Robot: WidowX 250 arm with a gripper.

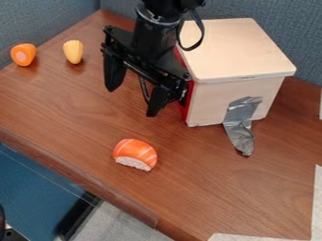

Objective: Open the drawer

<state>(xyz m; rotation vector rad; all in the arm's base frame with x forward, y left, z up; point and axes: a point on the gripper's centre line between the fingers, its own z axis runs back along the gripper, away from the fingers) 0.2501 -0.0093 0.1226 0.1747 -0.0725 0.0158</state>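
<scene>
Hanging above wooden table [75,115], claw [131,102], blue-grey partitions [277,23]

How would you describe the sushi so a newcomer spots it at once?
Find the wooden box, then look lower left in the view. On the table lies the sushi, striped orange over a white base, unlike the yellow corn or the pink-ended orange piece.

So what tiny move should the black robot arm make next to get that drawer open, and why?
Probably ease the black two-finger gripper toward the red front of the pale wooden box: its fingers are spread apart, one close to that front, which looks closed. Whether that one touches it, I can't tell.
</scene>
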